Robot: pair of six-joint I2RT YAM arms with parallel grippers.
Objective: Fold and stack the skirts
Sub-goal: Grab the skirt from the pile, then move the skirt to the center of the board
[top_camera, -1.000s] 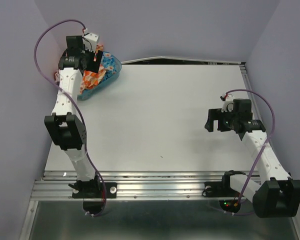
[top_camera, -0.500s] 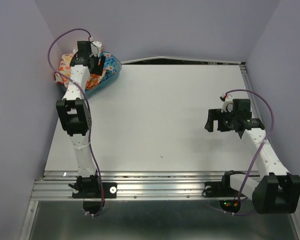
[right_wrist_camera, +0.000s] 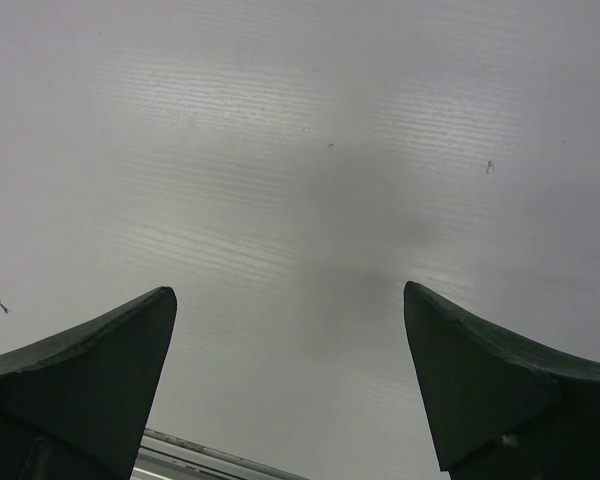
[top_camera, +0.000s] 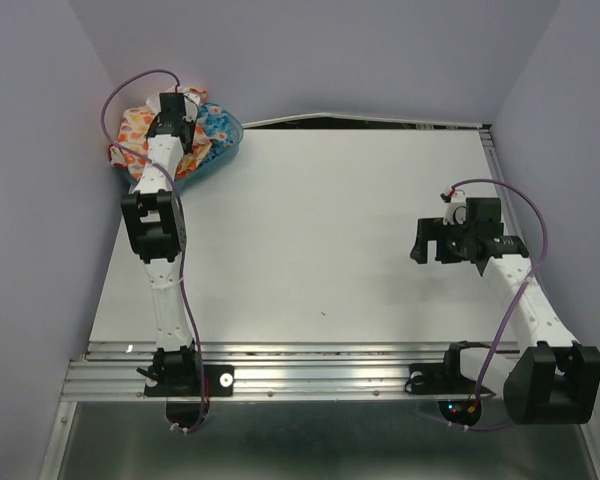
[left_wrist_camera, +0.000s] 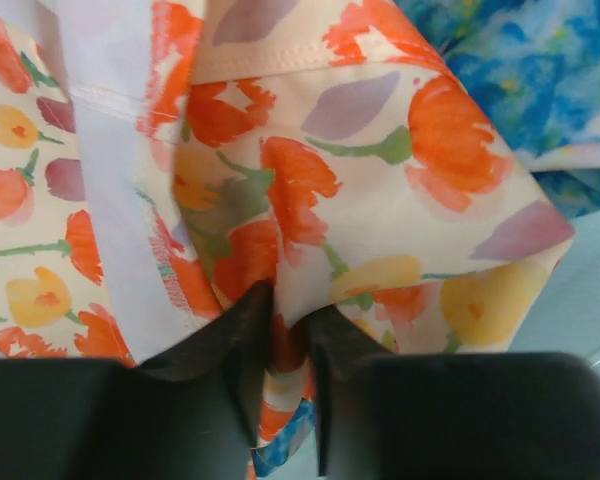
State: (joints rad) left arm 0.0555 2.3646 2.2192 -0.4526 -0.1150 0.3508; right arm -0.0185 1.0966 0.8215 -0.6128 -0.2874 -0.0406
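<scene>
The white table (top_camera: 310, 230) fills most of the top view, its surface bare across the middle and right. The right arm (top_camera: 525, 300) stands along the table's right side, bent back over its base, with its wrist held above the right half of the surface. The left arm (top_camera: 155, 230) stretches straight up the left edge and reaches into the far left corner.

In that corner sits a translucent blue plastic basket (top_camera: 227, 150), pushed against the wall. Both skirts lie bunched in it. The cream-yellow skirt (left_wrist_camera: 380, 170), printed with orange-red flowers and green stems, is heaped on the left side and spills over the basket's rim toward the wall. The blue skirt (left_wrist_camera: 540, 70) lies just beside it on the right, touching it, and a scrap of blue also shows under the cream cloth close to the fingers.

The left gripper (left_wrist_camera: 292, 320) is down in the basket, its jaws clenched on a raised fold of the cream-yellow skirt; the cloth puckers between the two dark fingers (left_wrist_camera: 242, 330).

The right gripper (right_wrist_camera: 290, 350) hangs over bare table, jaws spread wide with nothing between them.
</scene>
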